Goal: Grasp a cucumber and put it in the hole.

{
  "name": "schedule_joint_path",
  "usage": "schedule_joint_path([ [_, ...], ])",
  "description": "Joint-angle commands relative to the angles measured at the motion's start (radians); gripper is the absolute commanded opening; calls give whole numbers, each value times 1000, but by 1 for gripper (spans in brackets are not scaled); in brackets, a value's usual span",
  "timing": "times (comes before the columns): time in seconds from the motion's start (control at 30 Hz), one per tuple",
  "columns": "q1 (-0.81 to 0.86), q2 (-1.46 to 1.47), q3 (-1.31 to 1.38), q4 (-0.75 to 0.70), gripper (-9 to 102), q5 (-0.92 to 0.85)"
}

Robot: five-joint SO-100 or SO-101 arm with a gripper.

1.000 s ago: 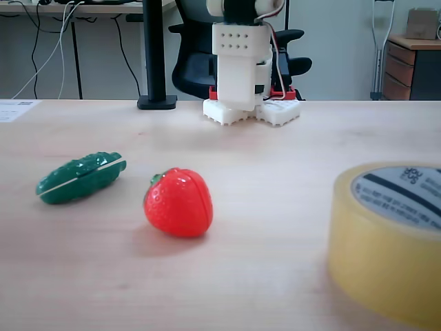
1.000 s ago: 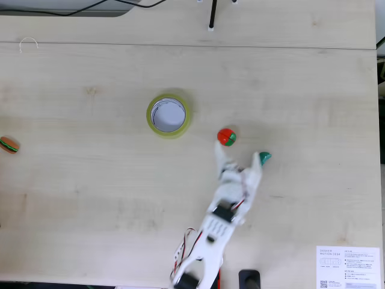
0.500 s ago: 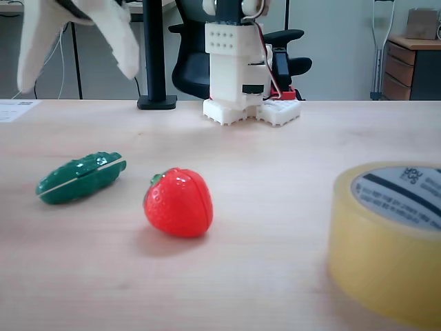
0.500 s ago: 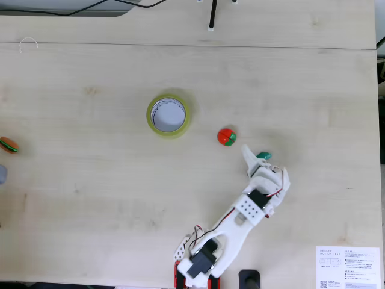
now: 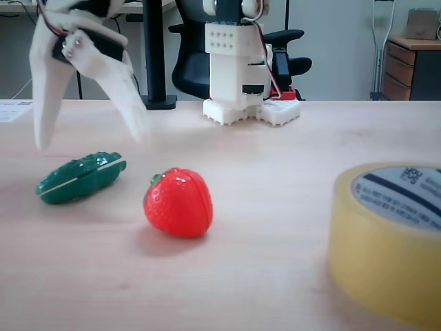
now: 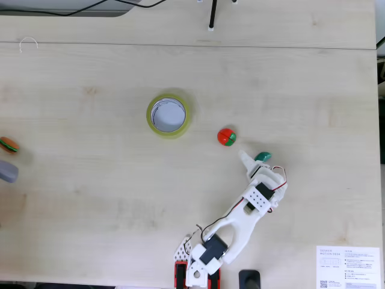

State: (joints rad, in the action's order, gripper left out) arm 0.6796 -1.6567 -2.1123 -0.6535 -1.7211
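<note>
green cucumber (image 5: 81, 177) lies under the spread-apart pincer (image 5: 89, 141), strawberry (image 5: 178, 203) just beside.

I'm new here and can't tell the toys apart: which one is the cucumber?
Start at the big yellowish tape roll and, in that low fixed view, look left past the glossy red strawberry. The cucumber lies under the open white pincer: dark green, bumpy, long, with a pale side seam.

Wooden table (image 6: 90, 180), cucumber (image 5: 80, 177), strawberry (image 5: 178, 203), tape roll (image 6: 169, 115)
</note>
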Motion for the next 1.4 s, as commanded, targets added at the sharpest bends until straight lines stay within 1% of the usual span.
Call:
schedule_joint_path([
  [0.0,5,11,80,52,56,-69],
  [0.3,-32,95,80,123,57,-225],
  [0.63,-63,195,83,219,57,-258],
  [0.73,-63,218,83,230,56,-258],
  [0.87,-61,224,81,232,48,-258],
  [1.0,-57,213,81,230,45,-258],
  [1.23,-51,164,61,224,34,-258],
  [1.3,-51,146,60,192,31,-258],
  [1.37,-48,132,60,156,31,-258],
])
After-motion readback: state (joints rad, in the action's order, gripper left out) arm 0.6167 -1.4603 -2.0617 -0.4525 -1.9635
